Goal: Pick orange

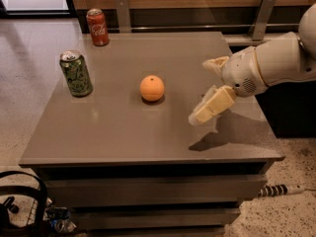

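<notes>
The orange [152,88] is a small round fruit resting on the grey table [123,137], near its middle. My gripper [200,91] hovers above the table to the right of the orange, about a hand's width away, reaching in from the right on a white arm [276,60]. Its two cream fingers are spread apart, one finger [213,105] low and near, the other higher and farther back. It holds nothing and does not touch the orange.
A green can [76,73] stands at the table's left side. A red soda can [98,27] stands at the back left corner. Metal brackets and a wooden wall run behind the table. A black basket [19,206] sits on the floor at the front left.
</notes>
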Robot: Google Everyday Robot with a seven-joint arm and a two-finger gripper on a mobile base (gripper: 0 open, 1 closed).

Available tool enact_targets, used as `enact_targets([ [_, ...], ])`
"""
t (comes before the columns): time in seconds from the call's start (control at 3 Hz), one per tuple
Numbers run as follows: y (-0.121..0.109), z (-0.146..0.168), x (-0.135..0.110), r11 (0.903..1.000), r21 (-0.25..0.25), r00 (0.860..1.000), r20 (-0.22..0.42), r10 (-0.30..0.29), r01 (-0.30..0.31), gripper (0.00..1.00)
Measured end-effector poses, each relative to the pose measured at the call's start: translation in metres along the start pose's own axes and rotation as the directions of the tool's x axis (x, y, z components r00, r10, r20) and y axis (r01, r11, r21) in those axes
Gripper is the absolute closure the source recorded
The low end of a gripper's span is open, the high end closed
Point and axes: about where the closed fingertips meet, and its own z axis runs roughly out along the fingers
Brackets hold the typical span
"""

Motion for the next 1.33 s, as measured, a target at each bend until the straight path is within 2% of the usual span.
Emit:
enact_targets([
  [0.33,-0.002,0.025,-0.01,0.9998,-0.018,0.994,0.112,-0.004,0.006,0.0],
  [0.67,-0.009,0.046,-0.014,0.9999,-0.01,0.981,0.194,-0.012,0.014,0.0],
  [1.0,-0.018,0.064,-0.015,0.9998,0.019,0.969,0.246,-0.012,0.007,0.0],
  [1.33,-0.032,0.076,-0.012,0.9951,0.095,0.963,0.271,0.001,-0.028,0.0],
])
